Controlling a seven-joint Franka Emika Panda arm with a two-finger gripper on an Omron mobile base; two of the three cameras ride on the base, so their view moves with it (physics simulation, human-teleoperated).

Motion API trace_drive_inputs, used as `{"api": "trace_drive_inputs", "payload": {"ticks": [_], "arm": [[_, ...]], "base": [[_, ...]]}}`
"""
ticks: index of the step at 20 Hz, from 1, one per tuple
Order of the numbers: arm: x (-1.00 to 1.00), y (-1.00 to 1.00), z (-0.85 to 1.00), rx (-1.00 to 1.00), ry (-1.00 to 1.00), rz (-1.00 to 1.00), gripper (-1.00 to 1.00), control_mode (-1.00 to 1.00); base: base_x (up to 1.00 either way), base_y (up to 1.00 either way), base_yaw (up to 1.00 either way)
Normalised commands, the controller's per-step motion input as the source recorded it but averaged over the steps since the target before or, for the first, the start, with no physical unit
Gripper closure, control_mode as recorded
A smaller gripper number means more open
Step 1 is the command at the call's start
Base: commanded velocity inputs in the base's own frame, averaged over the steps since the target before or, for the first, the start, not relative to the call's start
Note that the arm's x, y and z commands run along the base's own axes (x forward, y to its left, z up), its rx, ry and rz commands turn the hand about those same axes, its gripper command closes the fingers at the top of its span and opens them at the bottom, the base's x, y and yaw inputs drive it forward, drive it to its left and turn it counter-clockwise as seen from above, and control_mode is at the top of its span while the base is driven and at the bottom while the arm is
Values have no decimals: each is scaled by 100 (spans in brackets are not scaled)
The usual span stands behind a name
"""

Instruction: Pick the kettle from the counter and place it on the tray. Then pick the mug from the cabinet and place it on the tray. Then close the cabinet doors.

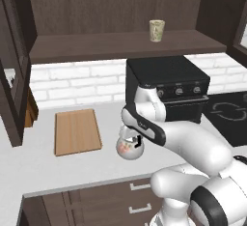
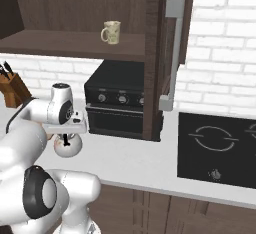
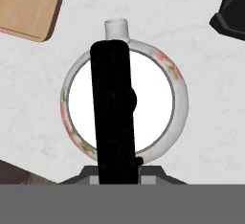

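One pale counter point(image 1: 72, 164) bears tray point(image 1: 77, 132) and kettle point(image 1: 129, 148); brick-tiled wall point(image 1: 77, 81) behind.

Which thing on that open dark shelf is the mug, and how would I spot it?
Look at the dark brown cabinet above the black oven. On its single inner shelf stands the mug, a small cream cup with a side handle. It stands alone up there, unlike the round kettle down on the counter.

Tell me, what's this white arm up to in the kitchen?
The arm has its gripper down over a small flowered kettle on the counter, right at its black handle. A wooden tray lies bare beside it. A mug stands on the shelf of the cabinet, whose doors are open.
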Motion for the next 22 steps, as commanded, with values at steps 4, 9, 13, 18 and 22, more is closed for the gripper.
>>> {"api": "trace_drive_inputs", "payload": {"ticks": [4, 9, 13, 18, 22], "arm": [[-3, 9, 46, 0, -12, 0, 100, -100], [-1, 35, 58, 0, -22, 0, 100, -100], [0, 61, 14, 0, -15, 0, 100, -100], [14, 66, 0, 0, -3, 0, 100, -100], [36, 49, 16, 0, 0, 0, 100, -100]], "base": [[0, 0, 0], [0, 0, 0], [0, 0, 0], [0, 0, 0], [0, 0, 0]]}}
